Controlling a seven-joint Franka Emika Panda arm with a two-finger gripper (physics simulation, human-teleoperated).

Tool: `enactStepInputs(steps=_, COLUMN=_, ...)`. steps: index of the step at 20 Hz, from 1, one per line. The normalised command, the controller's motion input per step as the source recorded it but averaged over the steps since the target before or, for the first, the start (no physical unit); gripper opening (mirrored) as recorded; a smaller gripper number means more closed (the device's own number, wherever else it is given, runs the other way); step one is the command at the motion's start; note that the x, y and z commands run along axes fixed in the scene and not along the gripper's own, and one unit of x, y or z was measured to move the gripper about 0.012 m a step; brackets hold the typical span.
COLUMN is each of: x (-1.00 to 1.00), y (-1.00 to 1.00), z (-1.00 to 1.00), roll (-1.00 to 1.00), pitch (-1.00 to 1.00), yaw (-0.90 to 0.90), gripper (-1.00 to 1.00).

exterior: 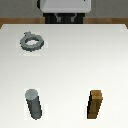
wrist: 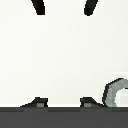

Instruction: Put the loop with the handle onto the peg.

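Lying flat on the white table (exterior: 70, 60), the loop with the handle (exterior: 32, 42), stub pointing toward the robot's base (exterior: 65, 7). Standing upright, well apart from it, the peg (exterior: 34, 103), long axis vertical. Sitting beside the peg, apart, a brown wooden block (exterior: 95, 104). Hanging above the table with fingers spread wide and empty, the gripper (wrist: 64, 6), the loop's rim (wrist: 116, 93) showing off to one side, nothing between.
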Motion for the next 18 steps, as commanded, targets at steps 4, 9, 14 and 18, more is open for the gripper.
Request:
enactStepInputs(steps=4, x=0.0, y=0.0, z=0.0, roll=0.0, pitch=0.0, yaw=0.0, gripper=1.0)
enactStepInputs(steps=9, x=0.0, y=-0.2, z=0.0, roll=0.0, pitch=0.0, yaw=0.0, gripper=1.0)
enactStepInputs(steps=14, x=0.0, y=-1.0, z=0.0, roll=0.0, pitch=0.0, yaw=0.0, gripper=1.0)
enactStepInputs(steps=18, x=0.0, y=-1.0, z=0.0, roll=0.0, pitch=0.0, yaw=0.0, gripper=1.0)
